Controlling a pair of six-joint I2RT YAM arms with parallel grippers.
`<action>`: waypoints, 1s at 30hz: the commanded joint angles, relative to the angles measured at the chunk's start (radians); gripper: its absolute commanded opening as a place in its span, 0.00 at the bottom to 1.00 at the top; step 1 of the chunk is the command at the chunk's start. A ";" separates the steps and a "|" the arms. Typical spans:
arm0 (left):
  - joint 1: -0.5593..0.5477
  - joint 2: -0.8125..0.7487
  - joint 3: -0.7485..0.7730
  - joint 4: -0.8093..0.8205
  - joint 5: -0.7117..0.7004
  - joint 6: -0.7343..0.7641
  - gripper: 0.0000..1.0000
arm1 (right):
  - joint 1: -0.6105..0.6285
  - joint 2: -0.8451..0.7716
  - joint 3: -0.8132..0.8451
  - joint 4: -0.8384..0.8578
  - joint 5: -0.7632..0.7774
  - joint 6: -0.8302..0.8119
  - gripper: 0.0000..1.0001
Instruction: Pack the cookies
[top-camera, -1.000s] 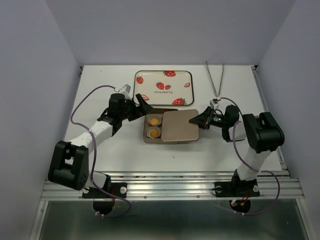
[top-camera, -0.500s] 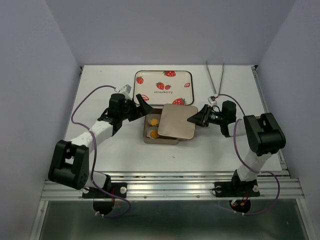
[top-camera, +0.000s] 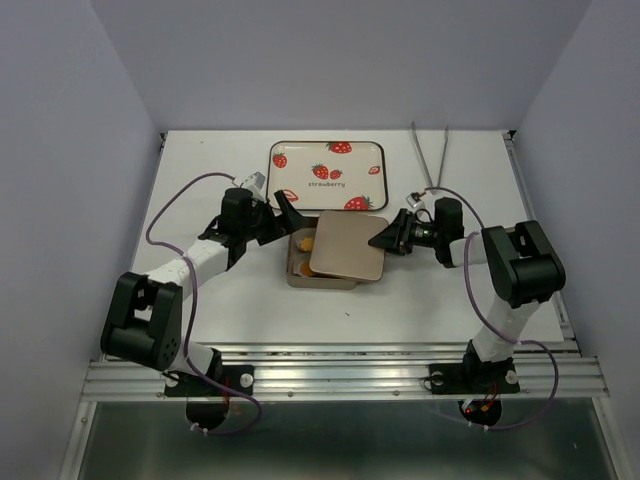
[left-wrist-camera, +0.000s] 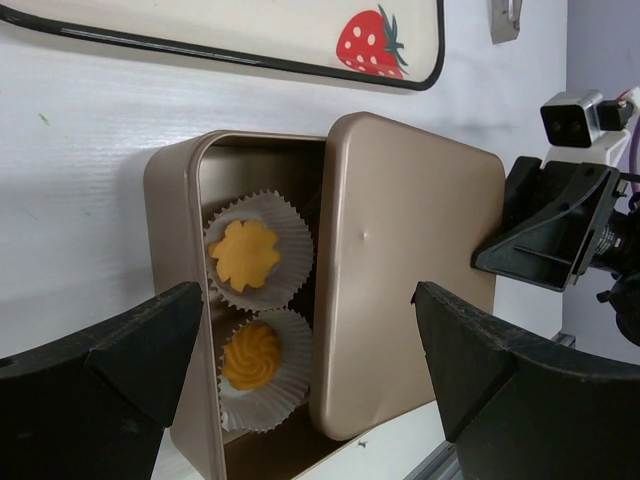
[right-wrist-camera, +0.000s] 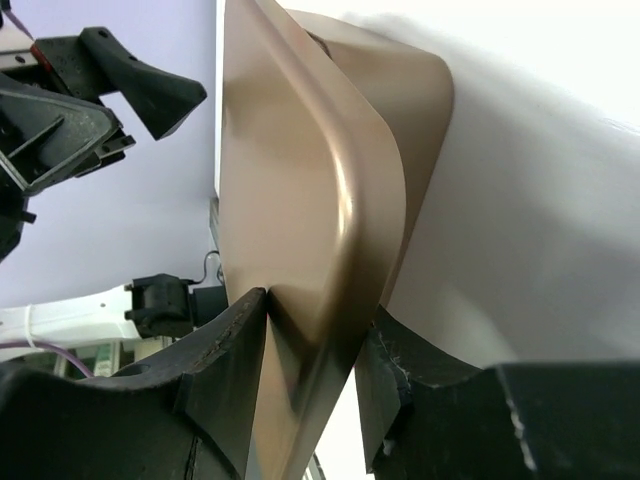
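Note:
Two orange-yellow cookies (left-wrist-camera: 243, 252) (left-wrist-camera: 250, 355) sit in white pleated cups at the uncovered left end of the brown tin (left-wrist-camera: 175, 200). From above they show as cookies (top-camera: 306, 241) (top-camera: 299, 267) in the tin (top-camera: 296, 280). The tin's lid (top-camera: 348, 248) (left-wrist-camera: 410, 270) lies askew over the rest of the tin and hides what is under it. My right gripper (top-camera: 377, 240) (right-wrist-camera: 318, 305) is shut on the lid's (right-wrist-camera: 290, 180) right edge. My left gripper (top-camera: 283, 222) (left-wrist-camera: 308, 295) hovers wide open at the tin's left end, holding nothing.
A strawberry-printed tray (top-camera: 327, 163) lies just behind the tin, its rim (left-wrist-camera: 250, 30) close to the tin's far side. Metal tongs (top-camera: 433, 155) lie at the back right. The two grippers face each other across the tin.
My right gripper has carried the lid leftward over the tin, so less of the tin's inside shows. The left arm has barely shifted.

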 joint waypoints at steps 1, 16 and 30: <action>0.005 0.015 0.017 0.044 0.028 0.029 0.99 | 0.034 0.001 0.052 -0.082 0.015 -0.084 0.45; 0.004 0.050 -0.022 0.080 0.081 0.016 0.99 | 0.126 -0.024 0.117 -0.177 0.179 -0.061 0.48; 0.004 0.053 -0.031 0.072 0.075 0.027 0.95 | 0.192 -0.093 0.136 -0.252 0.414 0.005 0.50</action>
